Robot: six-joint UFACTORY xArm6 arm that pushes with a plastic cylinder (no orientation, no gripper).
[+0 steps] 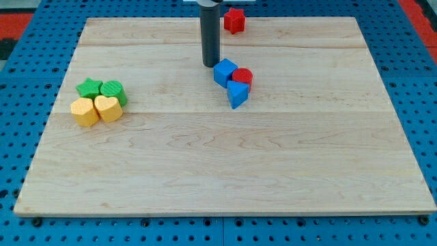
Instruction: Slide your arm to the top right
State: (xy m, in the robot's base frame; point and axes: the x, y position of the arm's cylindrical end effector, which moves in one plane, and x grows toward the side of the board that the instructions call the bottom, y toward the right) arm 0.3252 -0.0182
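Note:
My tip point(210, 65) is the lower end of a dark rod coming down from the view's top centre. It rests on the wooden board point(225, 171) just left of a blue cube point(224, 72), close to it or touching it. A red cylinder point(243, 78) sits against the cube's right side, and a blue triangular block point(237, 94) lies just below them. A red star-shaped block point(234, 20) sits near the view's top edge, right of the rod.
At the view's left is a tight cluster: a green star point(89, 88), a green rounded block point(113, 91), a yellow block point(85, 111) and a yellow heart point(108, 108). A blue pegboard surface point(20, 137) surrounds the board.

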